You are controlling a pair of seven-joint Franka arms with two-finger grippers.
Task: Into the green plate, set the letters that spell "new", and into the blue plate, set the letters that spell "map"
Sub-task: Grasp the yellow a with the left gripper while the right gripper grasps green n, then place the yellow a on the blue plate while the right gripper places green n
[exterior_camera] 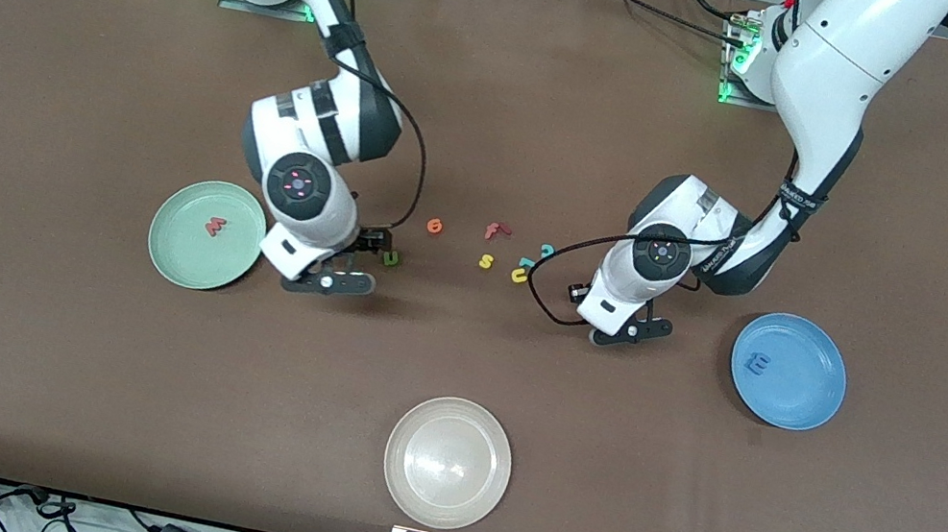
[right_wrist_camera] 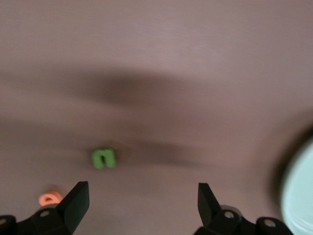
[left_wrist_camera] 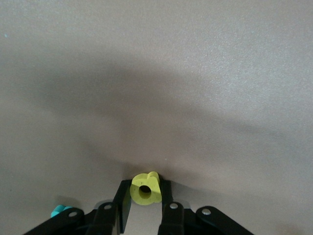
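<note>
Brown worktop [exterior_camera: 84, 41] carries the green plate [exterior_camera: 174, 252] holding "w" [exterior_camera: 215, 227] and the blue plate [exterior_camera: 801, 402] holding "m" [exterior_camera: 756, 362]. Left gripper [left_wrist_camera: 145, 205] jaws clench the yellow "a" [left_wrist_camera: 145, 188]; we judge lift and carry next. Right gripper [right_wrist_camera: 142, 200], jaws spread, hovers near "n" [right_wrist_camera: 103, 157].

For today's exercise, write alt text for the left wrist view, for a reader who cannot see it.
The left hand is shut on a small yellow foam letter "a", pinched between its black fingers over the plain brown table. A bit of a teal letter peeks out at the picture's edge beside the hand.
</note>
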